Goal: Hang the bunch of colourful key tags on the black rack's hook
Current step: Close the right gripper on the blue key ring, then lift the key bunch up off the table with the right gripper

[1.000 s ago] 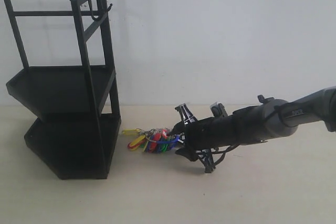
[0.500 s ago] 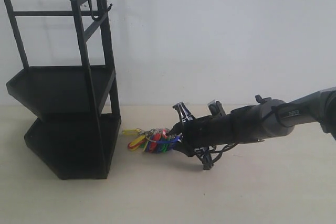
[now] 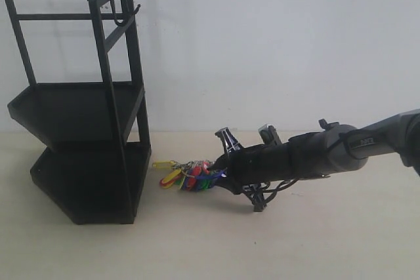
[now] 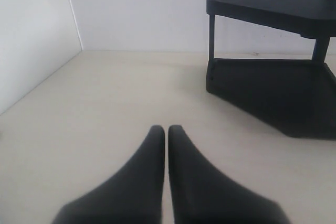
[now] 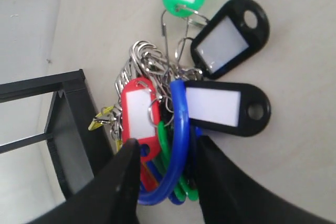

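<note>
The colourful key tag bunch [image 3: 189, 176] lies on the table just right of the black rack [image 3: 108, 103]. My right gripper [image 3: 222, 172] reaches in low from the right and is closing on the bunch. In the right wrist view the bunch [image 5: 210, 103] is spread flat, and the right gripper [image 5: 167, 142] has one finger either side of the big blue loop [image 5: 181, 129], with red and green tags also between them. The hook [image 3: 122, 21] hangs empty from the rack's top bar. My left gripper [image 4: 167, 128] is shut on nothing, high over bare table near the rack's lower tray [image 4: 273, 93].
The rack has two solid tray shelves [image 3: 72, 106] and stands at the left against a white wall [image 3: 262, 44]. A second white wall [image 4: 31, 35] borders the table in the left wrist view. Bare table [image 3: 210, 240] lies in front of the bunch.
My right gripper has barely moved, but has closed further on the key tag bunch. The bunch, the rack and the hook have stayed in place.
</note>
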`<state>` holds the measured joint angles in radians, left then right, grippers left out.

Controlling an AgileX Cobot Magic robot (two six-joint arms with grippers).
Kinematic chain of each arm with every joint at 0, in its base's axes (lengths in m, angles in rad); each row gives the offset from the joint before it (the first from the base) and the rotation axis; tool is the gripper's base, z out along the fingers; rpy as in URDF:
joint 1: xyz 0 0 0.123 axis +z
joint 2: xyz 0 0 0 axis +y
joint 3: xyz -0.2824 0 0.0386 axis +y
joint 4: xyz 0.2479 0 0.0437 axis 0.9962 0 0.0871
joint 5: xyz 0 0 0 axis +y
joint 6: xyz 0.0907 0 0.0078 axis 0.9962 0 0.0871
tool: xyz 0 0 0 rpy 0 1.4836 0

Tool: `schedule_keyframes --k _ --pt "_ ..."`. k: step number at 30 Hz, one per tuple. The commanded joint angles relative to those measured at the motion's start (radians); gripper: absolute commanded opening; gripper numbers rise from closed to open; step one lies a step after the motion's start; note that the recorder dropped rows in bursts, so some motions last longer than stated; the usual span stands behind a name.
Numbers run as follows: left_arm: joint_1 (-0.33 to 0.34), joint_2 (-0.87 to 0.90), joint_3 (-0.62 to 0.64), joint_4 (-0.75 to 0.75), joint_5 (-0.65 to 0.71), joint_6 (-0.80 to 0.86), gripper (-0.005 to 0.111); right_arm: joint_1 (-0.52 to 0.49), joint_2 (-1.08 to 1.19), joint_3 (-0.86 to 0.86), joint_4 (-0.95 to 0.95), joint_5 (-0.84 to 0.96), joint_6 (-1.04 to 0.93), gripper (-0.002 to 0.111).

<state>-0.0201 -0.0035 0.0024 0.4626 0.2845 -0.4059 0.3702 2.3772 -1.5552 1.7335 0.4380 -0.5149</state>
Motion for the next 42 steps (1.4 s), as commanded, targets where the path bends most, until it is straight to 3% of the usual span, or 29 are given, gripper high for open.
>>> schedule_keyframes --k 1,11,14,15,19,28,39,42 --pt "-0.001 0.004 -0.002 0.0 -0.004 -0.006 0.004 0.009 0.009 -0.002 0.011 0.001 -0.013 0.038" --pt "-0.001 0.004 -0.002 0.0 -0.004 -0.006 0.004 0.019 0.009 -0.002 0.011 -0.053 -0.06 0.036" --pt "-0.001 0.004 -0.002 0.0 -0.004 -0.006 0.004 0.019 0.009 -0.002 0.011 -0.057 -0.106 0.015" --pt "-0.001 0.004 -0.002 0.0 -0.004 -0.006 0.004 0.019 0.009 -0.002 0.011 -0.057 -0.129 0.001" --pt "-0.001 0.004 -0.002 0.0 -0.004 -0.006 0.004 0.019 0.003 -0.005 0.011 -0.065 -0.211 0.0" --pt "-0.001 0.004 -0.002 0.0 -0.004 -0.006 0.004 0.017 -0.122 -0.007 0.009 -0.005 -0.641 0.0" --pt "-0.001 0.004 -0.002 0.0 -0.004 -0.006 0.004 0.017 -0.345 -0.003 -0.416 0.04 -0.568 0.0" --pt "-0.001 0.004 -0.002 0.0 -0.004 -0.006 0.004 0.017 -0.449 -0.003 -0.69 0.072 -0.422 0.0"
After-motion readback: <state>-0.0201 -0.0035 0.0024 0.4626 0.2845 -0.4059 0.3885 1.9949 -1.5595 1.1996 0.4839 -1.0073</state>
